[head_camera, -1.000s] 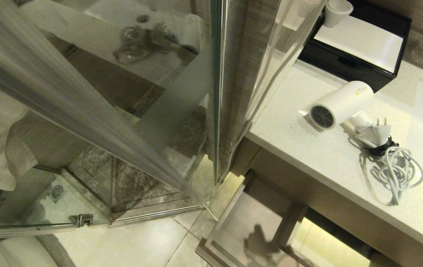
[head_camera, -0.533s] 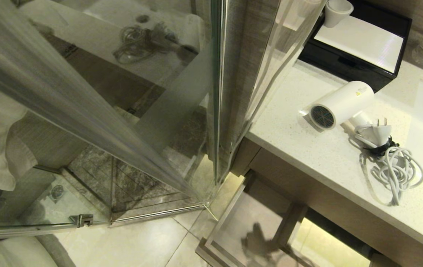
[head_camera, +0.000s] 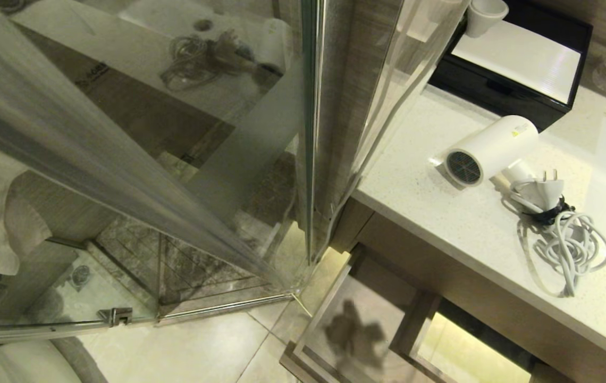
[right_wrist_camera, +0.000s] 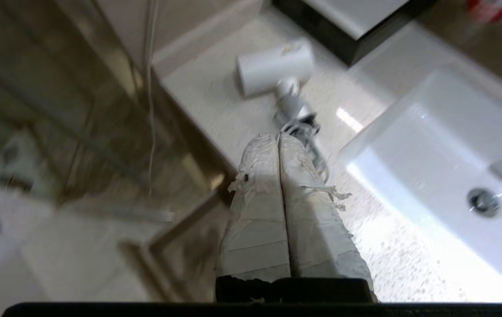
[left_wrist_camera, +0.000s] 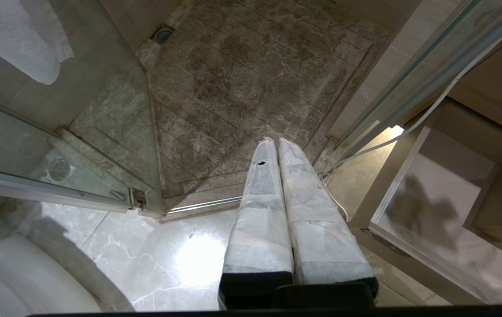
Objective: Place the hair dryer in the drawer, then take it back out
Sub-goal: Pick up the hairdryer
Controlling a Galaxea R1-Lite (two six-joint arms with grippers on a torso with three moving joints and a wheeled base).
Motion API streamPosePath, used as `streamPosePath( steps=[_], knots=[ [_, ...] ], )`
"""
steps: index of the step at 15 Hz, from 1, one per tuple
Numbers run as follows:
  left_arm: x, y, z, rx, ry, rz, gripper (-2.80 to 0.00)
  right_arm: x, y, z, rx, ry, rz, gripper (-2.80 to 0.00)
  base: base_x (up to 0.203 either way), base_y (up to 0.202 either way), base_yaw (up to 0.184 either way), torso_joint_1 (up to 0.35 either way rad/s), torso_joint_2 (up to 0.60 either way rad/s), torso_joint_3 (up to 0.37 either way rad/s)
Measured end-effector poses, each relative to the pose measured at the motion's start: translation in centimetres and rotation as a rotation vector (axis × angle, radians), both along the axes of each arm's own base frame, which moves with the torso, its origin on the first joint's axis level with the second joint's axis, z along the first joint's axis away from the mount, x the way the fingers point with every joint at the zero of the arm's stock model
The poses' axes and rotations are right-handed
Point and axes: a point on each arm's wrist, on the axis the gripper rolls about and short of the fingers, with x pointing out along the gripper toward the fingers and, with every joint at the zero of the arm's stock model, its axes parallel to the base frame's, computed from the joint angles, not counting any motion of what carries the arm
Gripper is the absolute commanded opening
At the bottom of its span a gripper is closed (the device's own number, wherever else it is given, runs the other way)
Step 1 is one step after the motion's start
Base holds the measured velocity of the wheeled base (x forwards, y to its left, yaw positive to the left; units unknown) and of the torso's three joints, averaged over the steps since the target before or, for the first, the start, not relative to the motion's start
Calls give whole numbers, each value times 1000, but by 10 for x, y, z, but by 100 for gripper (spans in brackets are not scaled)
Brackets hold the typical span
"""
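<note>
Between 2 and 3 o'clock in the head view, the hair dryer [head_camera: 491,150] lies on the white countertop [head_camera: 441,213], grille facing 8 o'clock, coiled cord [head_camera: 566,247] at its 5 o'clock. The drawer [head_camera: 335,298] stands open below the counter edge, at 6 o'clock. The right gripper [right_wrist_camera: 278,140], fingers pressed together and empty, points toward the dryer from above the cord. The left gripper [left_wrist_camera: 276,143], fingers together, hangs over the shower floor [left_wrist_camera: 242,88]. Compared with one second ago, the shadow [head_camera: 353,335] inside the drawer has shifted toward 9 o'clock; the dryer is unmoved.
</note>
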Motion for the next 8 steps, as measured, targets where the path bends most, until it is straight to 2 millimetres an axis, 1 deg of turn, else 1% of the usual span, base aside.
streamPosePath(
  steps=[2, 3, 6, 7, 8],
  knots=[
    [0, 0, 0, 0, 0, 0, -280, 32, 6, 22, -59, 193, 59, -280, 0, 0, 0, -17, 48, 24],
    [0, 0, 0, 0, 0, 0, -280, 50, 9, 28, -106, 282, 97, -280, 0, 0, 0, -31, 56, 36],
    [0, 0, 0, 0, 0, 0, -280, 96, 18, 35, -262, 494, 272, -280, 0, 0, 0, -28, 50, 26],
    [0, 0, 0, 0, 0, 0, -280, 107, 21, 35, -292, 534, 306, 0, 0, 0, 0, -25, 41, 23],
    [0, 0, 0, 0, 0, 0, -280, 117, 22, 35, -310, 561, 321, 0, 0, 0, 0, -18, 28, 13]
  ],
)
